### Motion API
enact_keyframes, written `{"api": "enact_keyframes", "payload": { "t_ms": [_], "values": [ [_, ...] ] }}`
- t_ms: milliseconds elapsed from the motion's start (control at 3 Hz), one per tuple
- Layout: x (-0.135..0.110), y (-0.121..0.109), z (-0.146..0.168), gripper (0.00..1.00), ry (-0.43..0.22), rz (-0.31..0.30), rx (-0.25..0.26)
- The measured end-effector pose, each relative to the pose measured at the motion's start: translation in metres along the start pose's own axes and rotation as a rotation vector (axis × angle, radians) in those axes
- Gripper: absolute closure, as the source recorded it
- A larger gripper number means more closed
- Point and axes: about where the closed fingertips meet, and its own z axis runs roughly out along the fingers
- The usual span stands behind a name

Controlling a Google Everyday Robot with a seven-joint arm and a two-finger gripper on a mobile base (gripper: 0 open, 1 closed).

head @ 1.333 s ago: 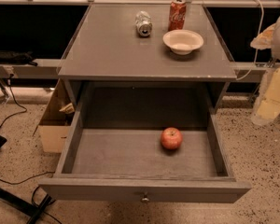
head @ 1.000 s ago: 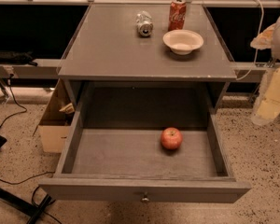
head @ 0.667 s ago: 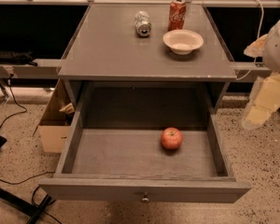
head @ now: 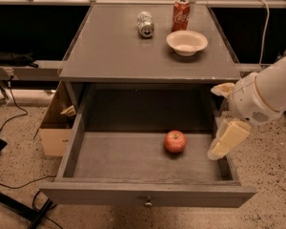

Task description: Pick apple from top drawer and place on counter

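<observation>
The red apple [head: 175, 141] lies on the floor of the top drawer [head: 86, 194], right of its middle. The drawer is pulled fully out and its round knob [head: 147, 203] faces me. The grey counter [head: 114, 51] is above it. My gripper [head: 224, 114] hangs at the drawer's right wall, just right of the apple and a little above it. Its two cream fingers [head: 228, 138] are spread apart and hold nothing.
On the counter's far part stand a red soda can [head: 180, 14] and a white bowl [head: 187, 42], and a silver can [head: 145, 24] lies on its side. A cardboard box [head: 52, 128] sits left of the cabinet. Cables lie on the floor at the lower left.
My arm has moved left from the right edge of view, bringing the gripper to the drawer's right wall. The apple and the things on the counter have not moved.
</observation>
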Motion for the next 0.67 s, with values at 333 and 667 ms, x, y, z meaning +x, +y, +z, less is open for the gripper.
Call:
{"api": "enact_keyframes", "payload": {
  "t_ms": [333,667],
  "values": [
    [0.0,-0.026,0.054,0.0,-0.119,-0.034,0.04],
    [0.001,-0.057,0.097,0.0,-0.18,-0.057,0.07]
  ]
}}
